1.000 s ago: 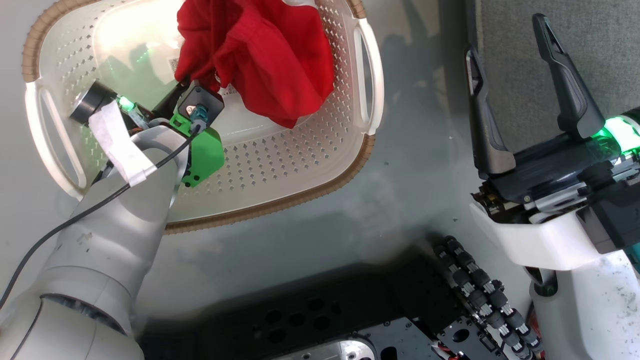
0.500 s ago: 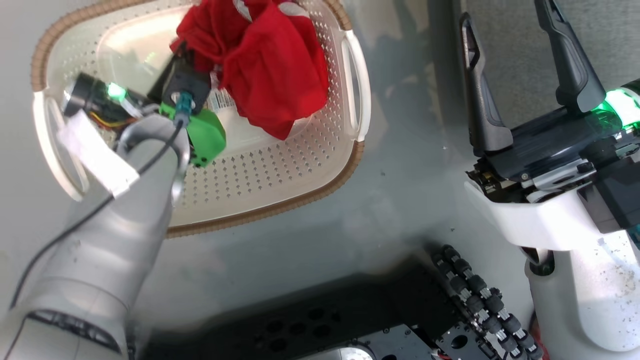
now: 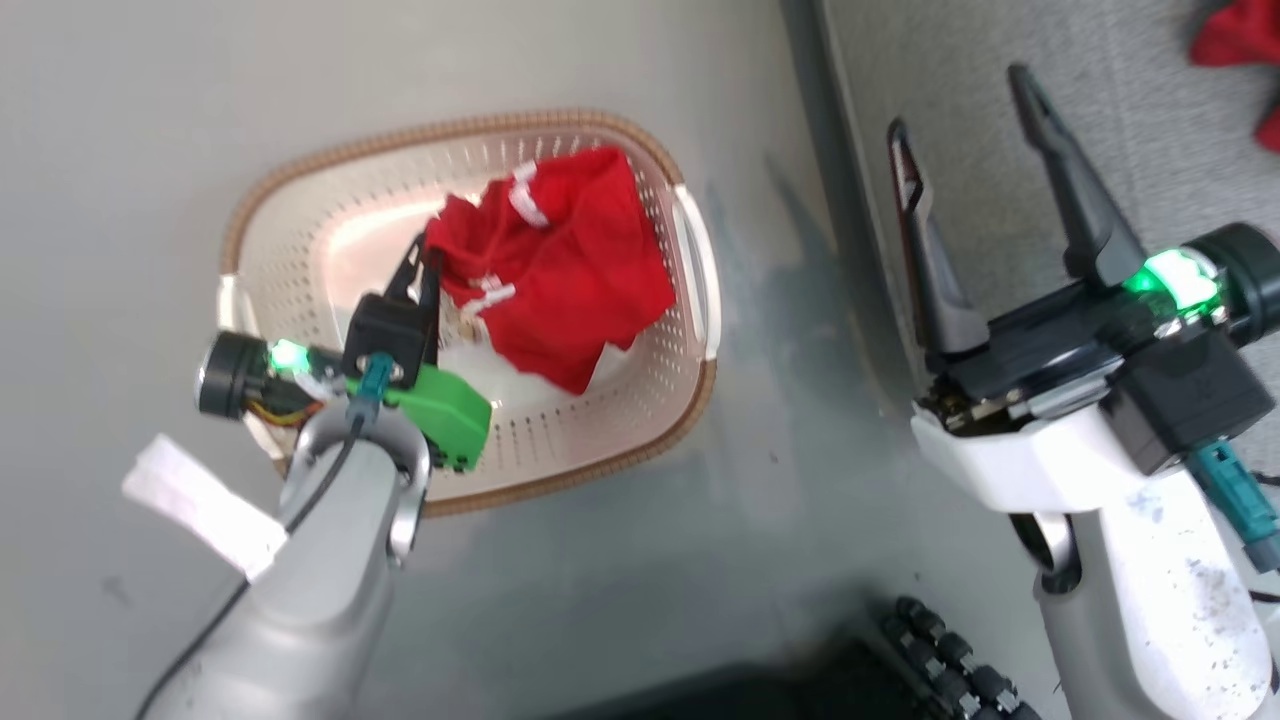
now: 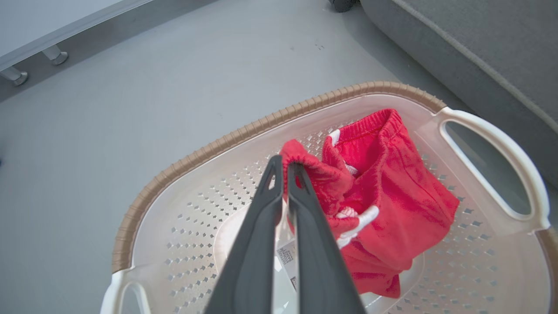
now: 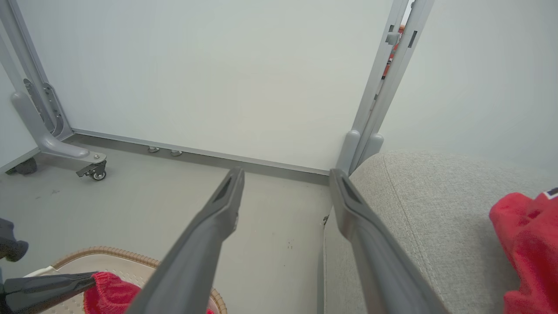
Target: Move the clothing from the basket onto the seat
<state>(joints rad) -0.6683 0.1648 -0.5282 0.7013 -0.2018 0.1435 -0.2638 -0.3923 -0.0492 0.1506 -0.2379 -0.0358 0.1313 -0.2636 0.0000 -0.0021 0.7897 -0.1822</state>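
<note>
The basket stands on the grey floor, left of the seat. Red clothing with white trim is bunched inside it. My left gripper is shut on that garment's rolled edge, and the cloth hangs from the fingertips down to the basket floor. My right gripper is open with nothing between its fingers, poised over the seat's left edge. Another red garment lies on the seat at the far right.
A white panel wall on metal feet with casters stands behind the basket and seat. My own dark base sits at the head view's bottom edge. Bare grey floor surrounds the basket.
The head camera has pulled back and swung, so the basket looks smaller and more of the seat shows. My left gripper keeps its hold on the red garment. The right gripper stays open.
</note>
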